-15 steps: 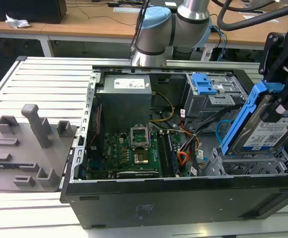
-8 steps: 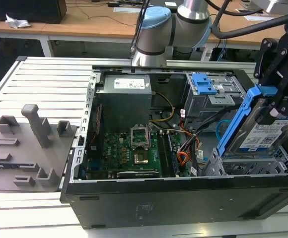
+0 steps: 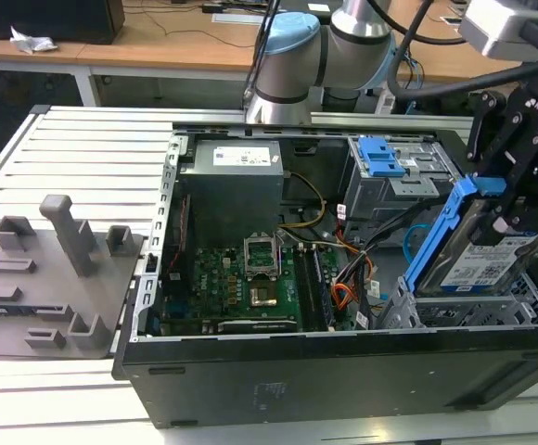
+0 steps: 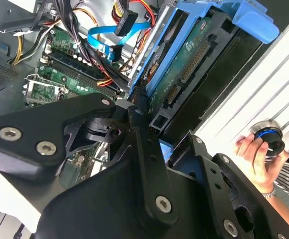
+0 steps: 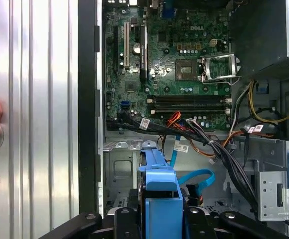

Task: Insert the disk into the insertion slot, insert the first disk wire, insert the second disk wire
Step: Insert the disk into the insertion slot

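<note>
White lettering marks the claw (image 3: 511,209), a printed label the disk (image 3: 478,267).

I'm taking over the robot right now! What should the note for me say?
Claw: shut on the disk, held tilted with its lower end at the insertion slot.
Second disk wire: looped loose inside the case, not plugged into the disk.
Done: disk is in the claw at the slot.
Left: disk not seated; no wire visibly plugged into it.

Counter (image 3: 83,148): ribbed silver metal slats, brightly lit. Far side: wooden desk (image 3: 167,44) on white frame; crumpled white paper (image 3: 30,41) at the exterior view's left, dark box (image 3: 56,19) beside it
</note>
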`<state>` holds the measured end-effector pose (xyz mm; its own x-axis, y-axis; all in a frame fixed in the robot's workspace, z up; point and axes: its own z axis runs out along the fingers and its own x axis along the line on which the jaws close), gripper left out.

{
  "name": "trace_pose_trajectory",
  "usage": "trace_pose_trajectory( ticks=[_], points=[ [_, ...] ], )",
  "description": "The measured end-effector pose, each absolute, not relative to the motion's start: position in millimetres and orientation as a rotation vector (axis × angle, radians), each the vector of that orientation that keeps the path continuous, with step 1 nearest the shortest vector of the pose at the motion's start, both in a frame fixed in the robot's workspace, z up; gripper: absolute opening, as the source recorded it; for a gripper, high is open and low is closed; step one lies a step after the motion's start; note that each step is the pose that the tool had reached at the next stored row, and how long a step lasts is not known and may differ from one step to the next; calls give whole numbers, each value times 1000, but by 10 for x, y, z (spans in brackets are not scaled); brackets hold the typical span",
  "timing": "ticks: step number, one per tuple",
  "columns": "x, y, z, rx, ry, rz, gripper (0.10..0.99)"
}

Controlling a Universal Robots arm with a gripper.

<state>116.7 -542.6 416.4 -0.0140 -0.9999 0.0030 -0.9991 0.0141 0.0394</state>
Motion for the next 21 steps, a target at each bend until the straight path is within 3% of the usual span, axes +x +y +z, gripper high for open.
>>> trace_pose_trajectory(
  ticks=[11,19,21],
  points=[
    [1167,-5426,3896,2185,-2216,-40,365],
    [1167,-5425,3882,2185,-2216,-40,365],
    [1167,-5426,3882,2185,-2215,-40,439]
  ],
)
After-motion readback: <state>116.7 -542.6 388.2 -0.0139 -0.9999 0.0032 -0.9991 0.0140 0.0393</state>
